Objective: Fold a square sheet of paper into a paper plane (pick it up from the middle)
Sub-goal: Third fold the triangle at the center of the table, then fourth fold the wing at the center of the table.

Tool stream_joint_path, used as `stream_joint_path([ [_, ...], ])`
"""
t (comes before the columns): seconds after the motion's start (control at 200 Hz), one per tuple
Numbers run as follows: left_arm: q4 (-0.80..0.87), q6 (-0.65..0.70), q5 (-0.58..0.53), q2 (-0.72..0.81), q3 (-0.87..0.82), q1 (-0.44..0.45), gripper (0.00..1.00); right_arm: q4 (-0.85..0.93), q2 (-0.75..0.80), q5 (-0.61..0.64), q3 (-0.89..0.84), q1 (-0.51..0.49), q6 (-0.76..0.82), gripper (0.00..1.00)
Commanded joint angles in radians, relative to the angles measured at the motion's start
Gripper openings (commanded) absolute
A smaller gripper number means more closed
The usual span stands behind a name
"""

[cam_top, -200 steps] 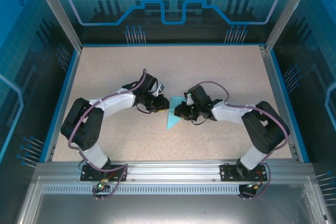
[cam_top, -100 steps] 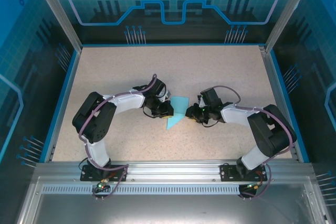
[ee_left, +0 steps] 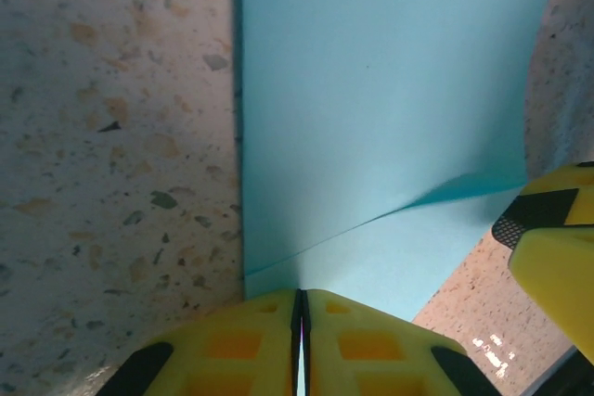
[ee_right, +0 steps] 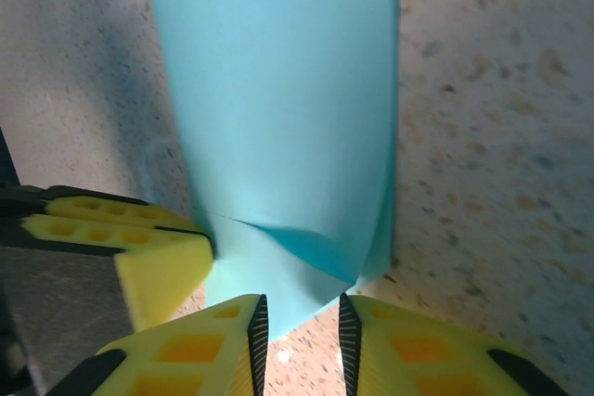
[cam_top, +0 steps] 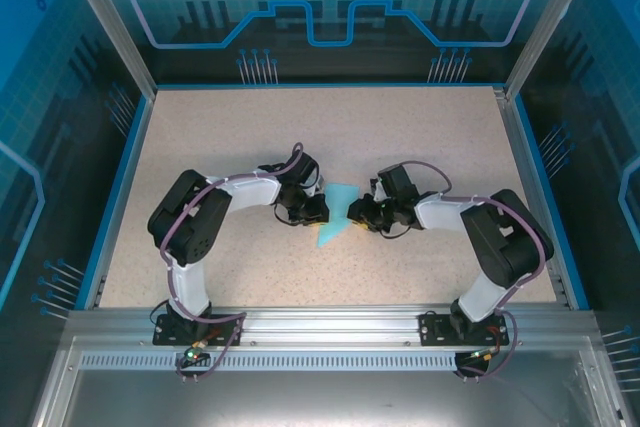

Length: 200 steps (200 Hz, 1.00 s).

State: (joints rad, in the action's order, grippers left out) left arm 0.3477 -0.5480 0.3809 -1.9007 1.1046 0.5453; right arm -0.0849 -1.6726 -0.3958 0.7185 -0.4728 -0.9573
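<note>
Meeting at the middle of the speckled table (cam_top: 250, 137), both arms bend in toward the cyan paper (cam_top: 330, 227), which lies between them as a folded, angular shape, its narrow point aimed at the near edge. The left gripper (ee_left: 302, 308) is clamped on it: yellow fingers pressed flat together, the paper's edge pinched in the seam, a raised crease running out across the sheet from there. Over on the other side, the right gripper (ee_right: 302, 308) stands released, a clear gap between its fingertips with table showing through, and the paper's lower corner sits just at the mouth of that gap.
</note>
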Motion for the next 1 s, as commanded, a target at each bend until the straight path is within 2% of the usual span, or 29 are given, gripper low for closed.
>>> stream_joint_path([
  [0.0,0.025,0.019,-0.013,-0.015,0.011,-0.002,0.12,-0.027,-0.026,-0.039,0.028,-0.010,0.005,0.29],
  [0.35,0.009,0.007,-0.017,0.020,-0.003,-0.002,0.16,-0.006,-0.061,-0.061,0.070,-0.035,0.039,0.27],
  [0.65,-0.079,-0.036,-0.034,0.163,-0.118,0.032,0.31,0.039,-0.063,-0.040,0.095,-0.050,0.055,0.18],
  [0.805,-0.091,-0.038,-0.109,0.222,-0.166,0.090,0.36,0.045,-0.056,-0.041,0.102,-0.050,0.053,0.16],
  [0.995,-0.065,-0.031,-0.281,0.248,-0.174,0.175,0.40,0.057,-0.058,-0.036,0.112,-0.050,0.051,0.16],
])
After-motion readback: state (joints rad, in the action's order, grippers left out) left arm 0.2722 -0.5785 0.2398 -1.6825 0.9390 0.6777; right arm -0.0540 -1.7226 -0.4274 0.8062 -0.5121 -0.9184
